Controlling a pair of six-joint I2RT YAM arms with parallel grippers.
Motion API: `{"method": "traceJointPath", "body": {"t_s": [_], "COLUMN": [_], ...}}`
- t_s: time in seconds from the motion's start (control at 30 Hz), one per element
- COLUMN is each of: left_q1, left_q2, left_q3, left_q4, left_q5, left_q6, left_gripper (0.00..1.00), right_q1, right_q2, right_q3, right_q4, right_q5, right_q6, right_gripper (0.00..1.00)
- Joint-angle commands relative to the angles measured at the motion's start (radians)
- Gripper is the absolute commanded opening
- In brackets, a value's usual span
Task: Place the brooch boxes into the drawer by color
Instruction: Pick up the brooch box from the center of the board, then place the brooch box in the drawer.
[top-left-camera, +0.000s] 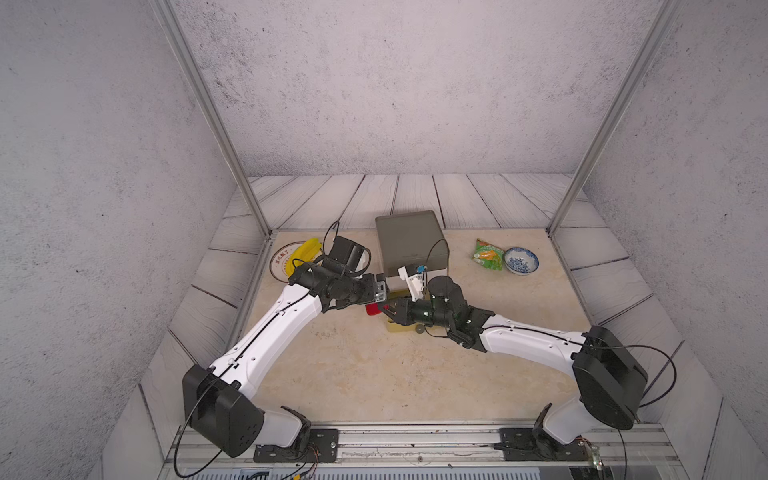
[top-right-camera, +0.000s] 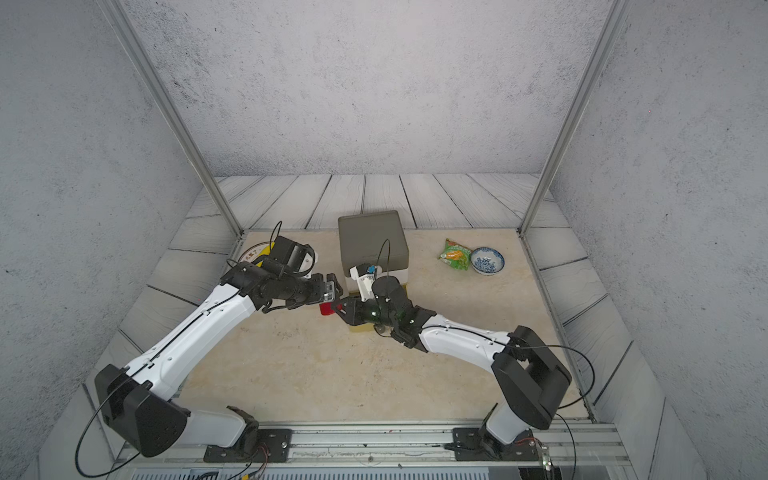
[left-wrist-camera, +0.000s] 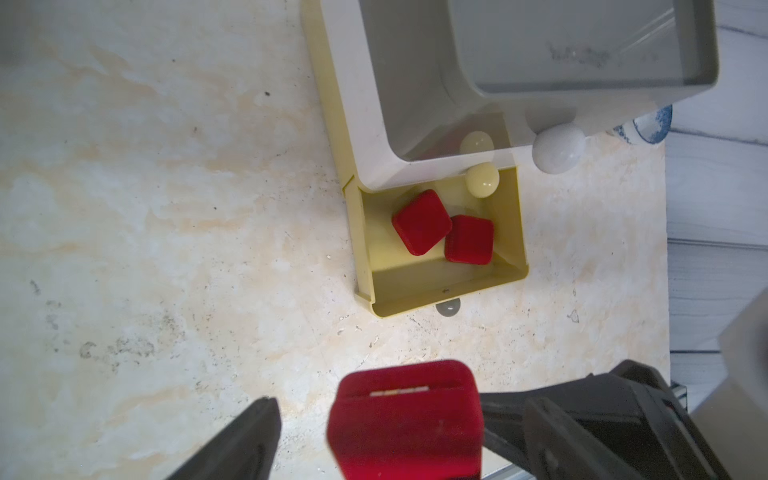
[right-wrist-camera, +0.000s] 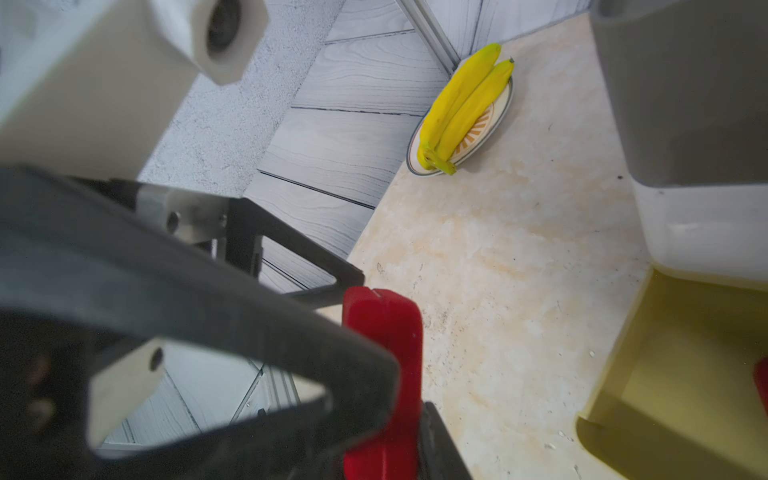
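In front of the drawer (top-left-camera: 409, 239), just off the left side of its pulled-out yellow tier (left-wrist-camera: 449, 291): held red brooch box (left-wrist-camera: 405, 419), up off the table (top-left-camera: 374, 374).

Right gripper (right-wrist-camera: 411, 399) is clamped on it, one finger against each flat face. The box shows edge-on in the right wrist view.

Left gripper (left-wrist-camera: 401, 405) comes in from the drawer's left, jaws spread wide to either side of the same box. Its visible finger (left-wrist-camera: 249, 436) stands clear of the velvet, with bare table showing in the gap, so it has no grip. In both top views the two grippers meet tip to tip at this spot.

The yellow tier is the lowest and is drawn out toward the robot, with the grey knob (left-wrist-camera: 447, 308) on its front. Inside it the first red brooch box (left-wrist-camera: 422, 222) and the second red brooch box (left-wrist-camera: 469, 240) lie flat and touch each other.

The yellow knob (left-wrist-camera: 482, 179) and white knob (left-wrist-camera: 559, 145) mark the tiers stacked above, set back from the yellow tier's front.

Left of the drawer is a plate (top-left-camera: 277, 259) carrying bananas (right-wrist-camera: 465, 104).

Right of the drawer is a green packet (top-left-camera: 487, 254), with a blue-patterned bowl (top-left-camera: 521, 260) just beside it.
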Motion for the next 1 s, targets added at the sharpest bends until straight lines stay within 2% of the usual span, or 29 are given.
{"method": "traceJointPath", "body": {"t_s": [0.0, 0.17, 0.3, 0.53, 0.67, 0.97], "left_q1": [0.014, 0.085, 0.109, 0.116, 0.12, 0.128], "left_q2": [-0.057, -0.084, -0.087, -0.091, -0.103, -0.12], "left_q3": [-0.037, -0.076, -0.106, -0.125, -0.133, -0.157], "left_q4": [0.016, 0.003, 0.01, 0.018, 0.013, 0.005], "left_q5": [-0.092, -0.123, -0.119, -0.096, -0.1, -0.096], "left_q6": [0.013, 0.058, 0.077, 0.089, 0.093, 0.095], "left_gripper": [0.98, 0.98, 0.99, 0.98, 0.99, 0.99], "right_q1": [-0.033, -0.106, -0.147, -0.163, -0.163, -0.155], "right_q2": [-0.091, -0.178, -0.164, 0.01, 0.1, 0.235], "right_q3": [-0.049, -0.136, -0.151, -0.035, -0.019, 0.055], "right_q4": [-0.069, -0.168, -0.2, -0.238, -0.145, -0.093], "right_q5": [0.07, 0.139, 0.168, 0.114, 0.075, 0.04], "right_q6": [-0.017, -0.046, -0.076, -0.136, -0.108, -0.073], "right_gripper": [0.13, 0.13, 0.13, 0.12, 0.12, 0.12]}}
